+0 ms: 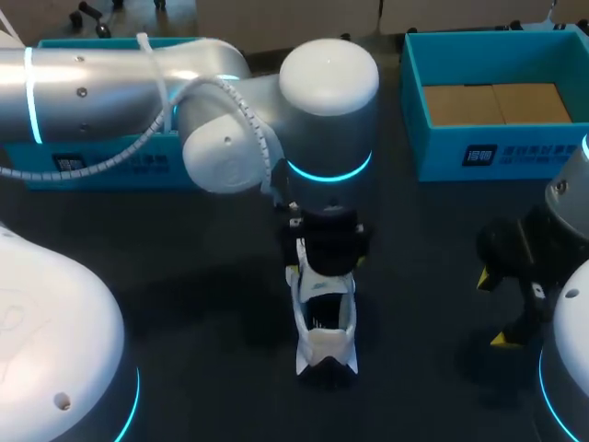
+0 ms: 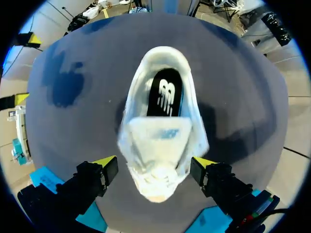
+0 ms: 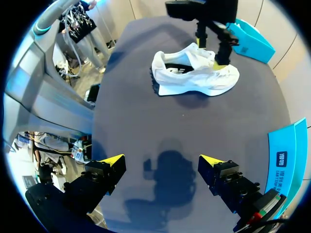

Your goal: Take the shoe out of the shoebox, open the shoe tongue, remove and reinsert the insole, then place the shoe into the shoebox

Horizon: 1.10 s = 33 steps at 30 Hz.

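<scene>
left end effector (image 2: 154, 162) spread astride shoe (image 2: 160, 121)

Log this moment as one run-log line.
shoe: upright on table | insole: inside shoe | left gripper: open, astride forefoot | right gripper: open, apart from shoe

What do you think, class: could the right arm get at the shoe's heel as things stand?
Probably yes. Bare table lies between the open right gripper and the shoe, and the left gripper hangs over only its toe end, leaving the heel free.
</scene>
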Each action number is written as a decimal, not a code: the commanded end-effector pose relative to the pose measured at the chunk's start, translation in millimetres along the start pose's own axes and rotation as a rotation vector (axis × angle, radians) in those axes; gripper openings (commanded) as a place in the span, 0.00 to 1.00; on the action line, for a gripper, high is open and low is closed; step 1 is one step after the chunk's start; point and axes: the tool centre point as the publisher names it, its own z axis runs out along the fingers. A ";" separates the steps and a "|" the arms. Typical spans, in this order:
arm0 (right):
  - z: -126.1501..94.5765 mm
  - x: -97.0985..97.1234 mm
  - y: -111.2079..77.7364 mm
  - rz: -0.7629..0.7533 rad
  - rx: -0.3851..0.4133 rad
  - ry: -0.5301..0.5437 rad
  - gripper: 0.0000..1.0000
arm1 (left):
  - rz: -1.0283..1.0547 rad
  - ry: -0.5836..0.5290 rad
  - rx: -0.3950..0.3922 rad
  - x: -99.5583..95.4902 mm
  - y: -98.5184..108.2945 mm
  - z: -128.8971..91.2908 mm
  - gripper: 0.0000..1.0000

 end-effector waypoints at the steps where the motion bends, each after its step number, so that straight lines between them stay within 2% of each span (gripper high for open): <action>1: 0.8 1.2 -0.5 -0.001 0.000 -0.002 1.00 | -0.006 -0.009 -0.009 4.8 10.1 -19.9 1.00; 8: 0.8 1.2 -0.5 -0.001 0.000 -0.002 1.00 | -0.006 -0.026 0.049 9.0 16.0 -37.4 1.00; 9: 0.8 1.2 -0.5 -0.001 0.000 -0.002 1.00 | 0.003 -0.029 0.062 10.2 15.9 -39.6 0.96; 10: 0.8 1.2 -0.5 -0.001 0.000 -0.002 1.00 | 0.011 -0.032 0.073 11.6 15.5 -41.8 0.75; 11: 0.8 1.2 -0.5 -0.001 0.000 -0.002 1.00 | 0.015 -0.032 0.075 12.6 15.5 -43.3 0.67; 16: 0.8 1.2 -0.5 -0.001 0.000 -0.002 1.00 | 0.023 -0.042 0.073 15.5 15.0 -46.3 0.42; 22: 0.8 1.2 -0.5 -0.001 0.000 -0.002 1.00 | 0.027 -0.042 0.096 18.4 13.7 -42.5 0.40; 27: 0.8 1.2 -0.5 -0.001 0.000 -0.002 1.00 | 0.051 -0.043 0.112 23.5 2.0 -39.0 0.40; 31: 0.8 1.2 -0.5 -0.001 0.000 -0.002 1.00 | 0.068 -0.047 0.123 23.3 -6.9 -31.6 0.36; 33: 0.8 1.2 -0.5 -0.001 0.000 -0.002 1.00 | 0.071 -0.045 0.125 22.7 -11.6 -26.6 0.37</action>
